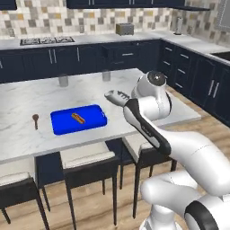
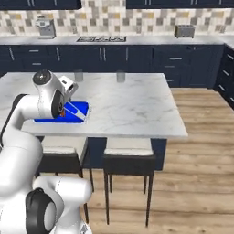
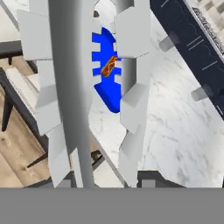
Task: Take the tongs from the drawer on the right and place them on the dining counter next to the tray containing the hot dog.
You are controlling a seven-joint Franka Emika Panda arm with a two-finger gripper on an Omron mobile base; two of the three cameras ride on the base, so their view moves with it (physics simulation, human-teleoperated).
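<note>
My gripper (image 2: 65, 101) is shut on the long silver-grey tongs (image 1: 116, 96) and holds them in the air over the white marble dining counter (image 1: 40, 96). In the left base view their free end points left, just right of and behind the bright blue tray (image 1: 92, 123). The small hot dog (image 1: 77, 118) lies in the tray's middle. In the hand view the tongs' (image 3: 70, 87) two toothed arms run up the picture, with the tray (image 3: 107, 94) and hot dog (image 3: 108, 67) showing between them. A navy drawer (image 1: 127, 54) with a short silver handle sits in the far cabinets.
A brown wooden spoon (image 1: 35, 119) lies left of the tray. Two glasses (image 1: 63, 80) (image 1: 106, 75) stand along the counter's far edge. Dark stools with pale seats (image 1: 87, 157) line the near edge. A toaster (image 1: 124, 29) and a stove (image 1: 47, 41) are on the back worktop.
</note>
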